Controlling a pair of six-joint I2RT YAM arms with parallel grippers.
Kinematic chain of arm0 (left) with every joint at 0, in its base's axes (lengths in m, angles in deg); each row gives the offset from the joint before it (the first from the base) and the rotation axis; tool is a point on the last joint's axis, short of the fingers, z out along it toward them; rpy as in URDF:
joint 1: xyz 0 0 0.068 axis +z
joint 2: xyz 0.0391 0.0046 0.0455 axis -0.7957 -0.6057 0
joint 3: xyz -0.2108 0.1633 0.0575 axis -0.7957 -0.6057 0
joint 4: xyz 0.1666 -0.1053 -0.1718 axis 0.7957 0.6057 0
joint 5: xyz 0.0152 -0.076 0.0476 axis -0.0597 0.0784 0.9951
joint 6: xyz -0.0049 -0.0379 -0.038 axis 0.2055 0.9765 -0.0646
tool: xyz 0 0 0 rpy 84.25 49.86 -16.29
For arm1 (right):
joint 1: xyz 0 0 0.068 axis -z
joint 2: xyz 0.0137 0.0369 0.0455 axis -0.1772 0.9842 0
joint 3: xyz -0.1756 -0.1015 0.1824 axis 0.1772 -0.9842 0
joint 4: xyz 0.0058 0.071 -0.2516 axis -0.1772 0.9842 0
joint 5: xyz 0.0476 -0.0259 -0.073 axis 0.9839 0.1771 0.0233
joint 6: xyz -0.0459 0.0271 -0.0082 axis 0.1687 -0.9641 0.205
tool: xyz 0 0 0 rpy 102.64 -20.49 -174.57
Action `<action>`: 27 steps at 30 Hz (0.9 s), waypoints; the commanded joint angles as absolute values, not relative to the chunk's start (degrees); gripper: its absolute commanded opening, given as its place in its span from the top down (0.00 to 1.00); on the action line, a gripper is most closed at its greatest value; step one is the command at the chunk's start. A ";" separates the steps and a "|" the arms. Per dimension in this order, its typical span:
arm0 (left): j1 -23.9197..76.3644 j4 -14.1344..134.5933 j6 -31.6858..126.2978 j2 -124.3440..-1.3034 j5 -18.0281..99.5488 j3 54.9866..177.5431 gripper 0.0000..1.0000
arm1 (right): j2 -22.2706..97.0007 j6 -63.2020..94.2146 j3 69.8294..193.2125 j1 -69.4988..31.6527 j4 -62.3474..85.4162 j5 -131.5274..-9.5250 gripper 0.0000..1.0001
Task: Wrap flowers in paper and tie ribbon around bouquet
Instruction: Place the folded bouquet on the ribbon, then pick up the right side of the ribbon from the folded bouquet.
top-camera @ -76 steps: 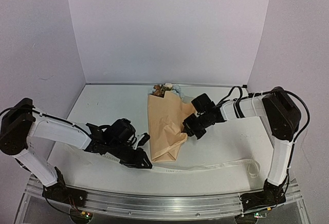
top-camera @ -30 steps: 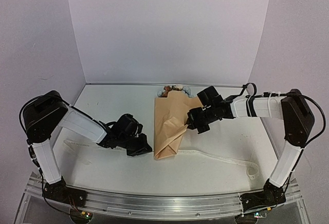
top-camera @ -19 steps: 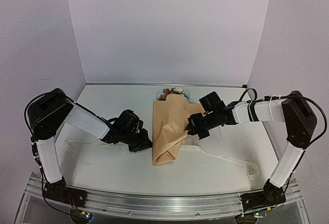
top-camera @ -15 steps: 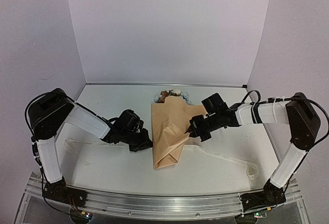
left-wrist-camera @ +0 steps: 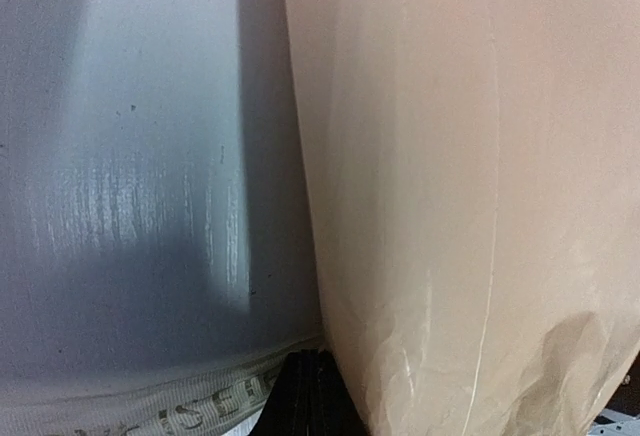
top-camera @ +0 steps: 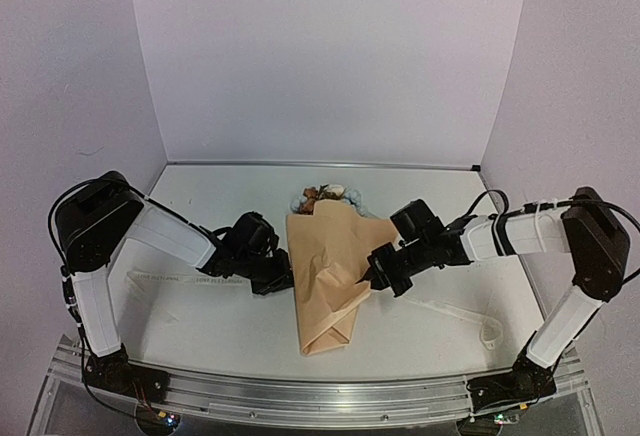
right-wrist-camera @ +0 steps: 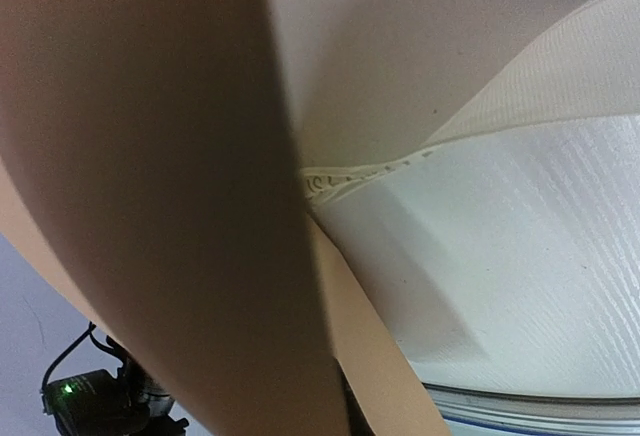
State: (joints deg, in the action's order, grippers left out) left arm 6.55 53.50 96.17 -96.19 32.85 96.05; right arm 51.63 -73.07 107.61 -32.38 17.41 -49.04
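Left hand (top-camera: pixel 274 280) and right hand (top-camera: pixel 379 280), both closed narrow, are set against opposite sides of the slim tan kraft-paper cone bouquet (top-camera: pixel 325 276) lying between them. Wrapping is judged done; the long cream lettered ribbon (left-wrist-camera: pixel 180 414), passed beneath the cone, is not yet tied.

White table (top-camera: pixel 200 326), pale lilac walls (top-camera: pixel 330 56)

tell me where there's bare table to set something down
Bare: the back left of the table, between the wall and the left arm; the back right corner behind the right arm; the near strip in front of the ribbon. Crowded: the middle, where the left pincer and right pincer flank the bouquet.
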 commanded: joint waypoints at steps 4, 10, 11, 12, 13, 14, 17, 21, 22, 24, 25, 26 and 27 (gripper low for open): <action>6.76 61.96 94.55 -93.03 38.07 98.46 0.87 | 48.61 -66.66 106.72 -33.13 20.21 -52.07 0.68; 6.75 66.09 93.26 -88.47 40.46 98.07 0.74 | 42.13 -57.50 105.94 -33.04 32.85 -56.23 0.44; 6.75 66.87 92.88 -87.75 41.08 97.97 0.71 | 41.00 -55.35 106.29 -33.04 35.73 -57.17 0.41; 6.76 67.40 92.50 -87.02 41.47 97.95 0.70 | 39.81 -53.04 106.71 -33.04 39.29 -58.44 0.38; 6.77 68.07 92.05 -86.39 41.96 97.83 0.69 | 38.77 -50.92 107.21 -33.03 42.31 -59.64 0.32; 6.73 68.25 91.66 -85.83 42.02 97.71 0.68 | 37.76 -48.52 107.63 -33.00 45.26 -61.19 0.29; 6.77 69.08 90.47 -84.74 41.90 98.08 0.66 | 35.55 -44.63 108.36 -32.81 51.08 -64.38 0.24; 6.76 70.95 88.45 -82.69 42.40 98.69 0.65 | 32.53 -43.85 105.75 -31.63 53.59 -67.33 0.26; 6.76 71.31 87.85 -82.19 42.27 98.96 0.64 | 31.46 -44.17 104.52 -31.30 53.74 -68.14 0.26; 6.65 72.32 85.77 -81.68 41.49 99.79 0.65 | 29.20 -44.38 101.83 -30.72 54.05 -70.28 0.27; 6.29 72.72 84.75 -81.41 41.30 100.19 0.65 | 28.16 -44.38 100.38 -30.43 54.16 -71.33 0.27; 5.65 72.58 83.42 -80.91 41.26 100.28 0.65 | 27.28 -44.24 99.40 -30.18 54.27 -71.91 0.27; 4.84 72.38 82.26 -80.51 41.17 100.31 0.65 | 26.55 -43.88 98.76 -30.00 54.33 -72.62 0.28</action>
State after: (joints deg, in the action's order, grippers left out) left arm 6.44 70.90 88.15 -84.07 41.10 97.37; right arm 29.98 -45.78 102.05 -30.93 50.15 -66.55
